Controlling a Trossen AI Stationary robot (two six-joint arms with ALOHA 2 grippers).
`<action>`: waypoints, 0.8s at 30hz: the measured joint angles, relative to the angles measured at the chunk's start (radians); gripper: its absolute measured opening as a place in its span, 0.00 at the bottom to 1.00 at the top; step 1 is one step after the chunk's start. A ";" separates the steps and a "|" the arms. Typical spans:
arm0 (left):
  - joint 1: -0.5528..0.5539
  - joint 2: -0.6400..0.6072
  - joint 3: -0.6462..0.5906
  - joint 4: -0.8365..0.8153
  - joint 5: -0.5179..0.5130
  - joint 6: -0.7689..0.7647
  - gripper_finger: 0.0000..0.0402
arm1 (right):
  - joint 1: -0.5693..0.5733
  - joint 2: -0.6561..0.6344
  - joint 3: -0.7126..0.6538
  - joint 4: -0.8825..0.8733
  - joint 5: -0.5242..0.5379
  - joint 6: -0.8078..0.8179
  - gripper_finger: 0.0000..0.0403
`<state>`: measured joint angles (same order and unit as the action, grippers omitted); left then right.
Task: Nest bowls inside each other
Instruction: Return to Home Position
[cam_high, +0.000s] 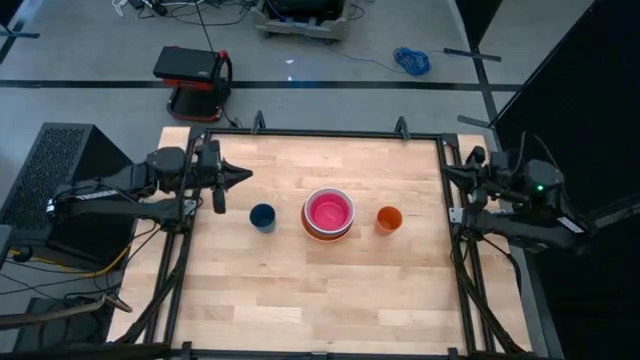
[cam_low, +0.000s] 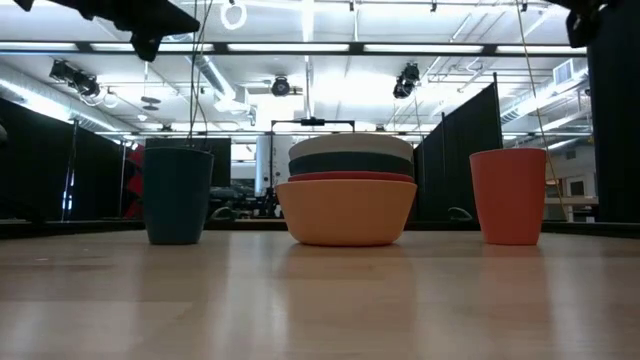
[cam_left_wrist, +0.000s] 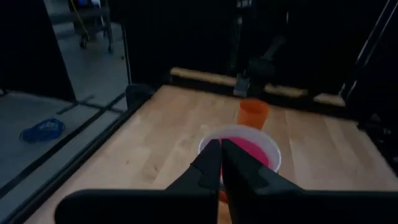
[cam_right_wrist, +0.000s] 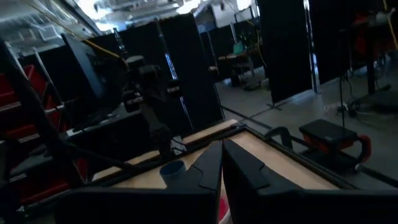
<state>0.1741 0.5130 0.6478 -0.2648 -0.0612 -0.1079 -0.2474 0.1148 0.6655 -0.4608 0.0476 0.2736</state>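
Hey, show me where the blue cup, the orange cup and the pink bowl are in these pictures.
blue cup (cam_low: 177, 195): low view, on the middle of its side wall.
orange cup (cam_low: 509, 197): low view, on the middle of its side wall.
pink bowl (cam_high: 329, 211): high view, on its inside bottom.

The closed left gripper points at the pink bowl, orange cup just beyond.
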 joint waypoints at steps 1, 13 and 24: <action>0.000 -0.006 -0.010 0.025 0.000 0.001 0.00 | 0.000 -0.012 0.000 0.001 -0.006 -0.015 0.00; 0.000 -0.011 -0.032 0.164 0.010 0.049 0.00 | 0.000 -0.045 -0.136 0.224 -0.158 0.009 0.00; 0.000 -0.010 -0.032 0.225 0.025 0.048 0.00 | 0.002 -0.022 -0.355 0.561 -0.299 0.159 0.00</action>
<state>0.1745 0.5026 0.6155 -0.0400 -0.0359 -0.0596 -0.2455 0.0923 0.3102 0.1003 -0.2510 0.4329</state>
